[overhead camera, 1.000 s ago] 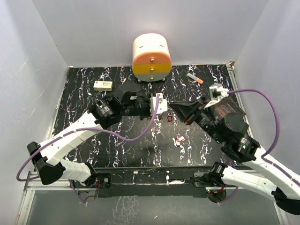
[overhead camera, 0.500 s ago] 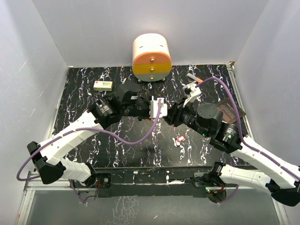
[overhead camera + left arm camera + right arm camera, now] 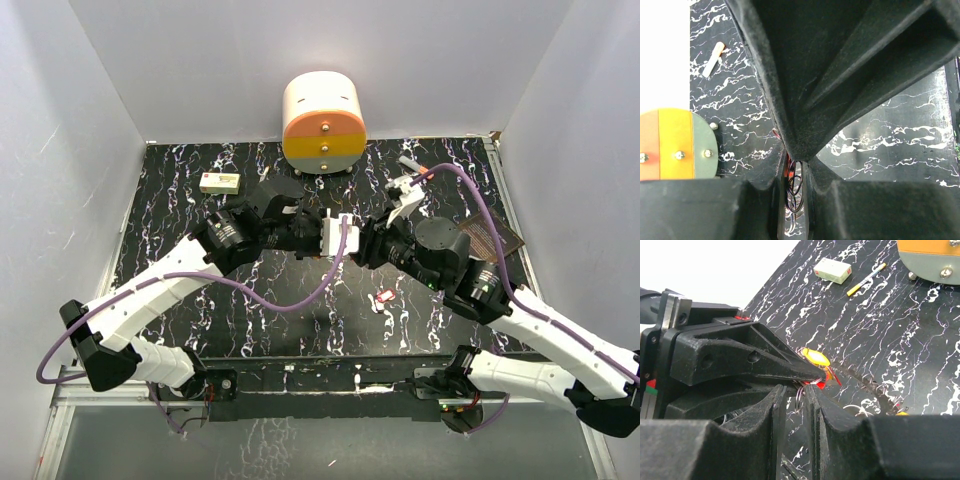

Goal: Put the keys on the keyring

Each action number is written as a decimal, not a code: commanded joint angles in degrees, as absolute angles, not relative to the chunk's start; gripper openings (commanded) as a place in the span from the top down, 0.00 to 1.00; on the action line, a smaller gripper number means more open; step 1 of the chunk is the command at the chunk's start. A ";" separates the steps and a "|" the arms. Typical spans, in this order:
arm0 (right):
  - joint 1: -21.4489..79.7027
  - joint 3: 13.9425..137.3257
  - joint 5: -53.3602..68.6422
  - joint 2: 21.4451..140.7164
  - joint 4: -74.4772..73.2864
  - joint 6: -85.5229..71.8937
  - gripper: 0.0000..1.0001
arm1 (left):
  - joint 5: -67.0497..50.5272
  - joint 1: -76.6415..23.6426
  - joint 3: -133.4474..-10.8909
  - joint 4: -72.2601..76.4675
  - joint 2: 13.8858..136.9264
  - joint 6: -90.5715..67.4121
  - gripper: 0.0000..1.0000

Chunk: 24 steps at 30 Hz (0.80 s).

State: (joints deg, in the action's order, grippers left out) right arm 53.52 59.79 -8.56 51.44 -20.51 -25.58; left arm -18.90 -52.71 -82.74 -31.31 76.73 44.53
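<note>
On the black, white-veined tabletop (image 3: 150, 230), a cream rectangular box (image 3: 219, 182) lies at the far left. A cream drum with an orange and yellow striped face (image 3: 323, 122) stands against the back wall.

The left gripper (image 3: 812, 375) reaches in to the middle of the table and is clenched. Its black fingers taper to one closed point above the surface. The keys (image 3: 816, 360) sit right at that point. They are tiny next to the fingers. One has a glossy yellow oval plastic head lying on top of the tip, and one has a red head (image 3: 823, 384) poking out just below it. How their blades sit in the pinch is hidden.

The keyring (image 3: 799, 396) hangs just under that tip. It appears as thin grey-silver wire loops seen nearly edge-on. The loops lie in the slot between the fingers of the right gripper (image 3: 795, 401), which faces the left gripper nose to nose. Those fingers stand a narrow slit apart. Whether they press the loops or leave them free, I cannot tell.

Right of the meeting point, a separate small red-headed key (image 3: 384, 297) lies flat on the table, apart from both grippers. Further right and back, a white marker with an orange tip (image 3: 417, 166) is partly covered by the right arm. A brown flat card (image 3: 497, 238) lies by the right edge.
</note>
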 commanded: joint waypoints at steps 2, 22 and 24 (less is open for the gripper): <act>53.60 62.93 -10.02 51.81 -19.51 -24.79 0.73 | -19.93 -53.20 -86.21 -30.05 75.77 45.79 1.00; 53.57 58.94 -17.40 45.78 -15.20 -22.59 0.92 | -17.50 -53.37 -88.76 -28.84 76.97 36.07 1.00; 53.61 58.32 -18.47 44.90 -13.67 -22.11 0.92 | -18.00 -53.35 -89.99 -29.58 77.76 34.41 1.00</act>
State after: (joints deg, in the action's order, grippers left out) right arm 53.65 58.87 -13.06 47.75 -19.55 -24.08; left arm -18.22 -53.60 -85.76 -29.98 77.80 39.51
